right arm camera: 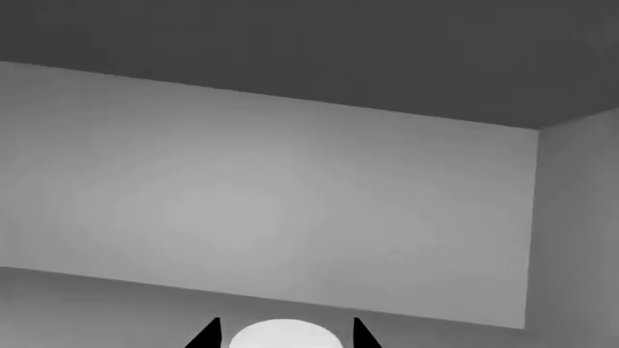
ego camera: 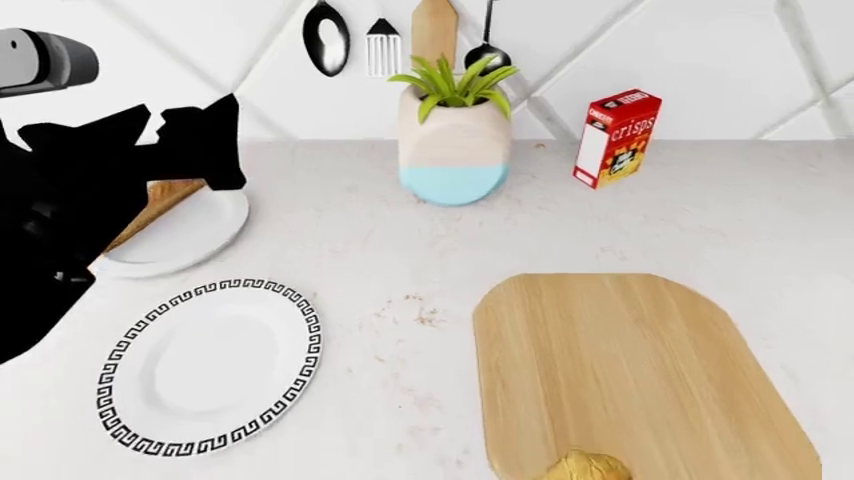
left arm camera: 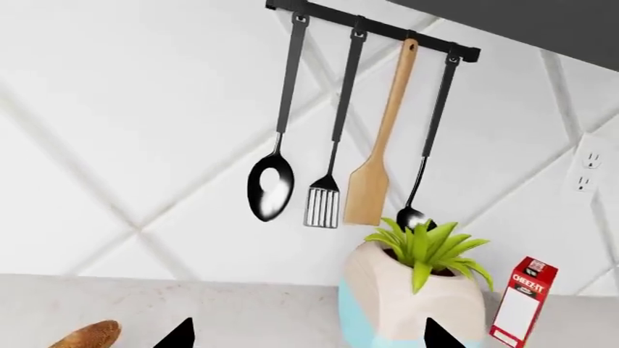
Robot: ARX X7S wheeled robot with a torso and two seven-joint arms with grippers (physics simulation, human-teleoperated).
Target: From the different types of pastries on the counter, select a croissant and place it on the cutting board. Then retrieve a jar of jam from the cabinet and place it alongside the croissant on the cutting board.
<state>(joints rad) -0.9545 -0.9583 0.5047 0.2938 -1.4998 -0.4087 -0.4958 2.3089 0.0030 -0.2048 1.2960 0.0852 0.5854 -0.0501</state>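
Croissant: our small golden-yellow croissant (ego camera: 589, 466) already lies on the light-wood cutting board (ego camera: 627, 360), on the white bench (ego camera: 400, 250).
Right gripper (right arm camera: 284, 335): inside the grey cabinet, tips either side of a white round lid (right arm camera: 284, 335), presumably the jam's; grip unclear.
Left gripper (left arm camera: 304, 337): parked clear, parted, empty.

Head view bright & even, no visible lamp; white marbled stone counter (ego camera: 400, 230) nearly blown out, shadows v. faint, just soft dark rims under the white-and-blue plant pot (ego camera: 454, 160) and round white plate w/ black key-pattern rim (ego camera: 214, 365). Left wrist view equally bright; glossy black hanging spoon (left arm camera: 269, 187) shows white glare. Right wrist view dim, flat grey. All sharp; no blur, no edge distortion.
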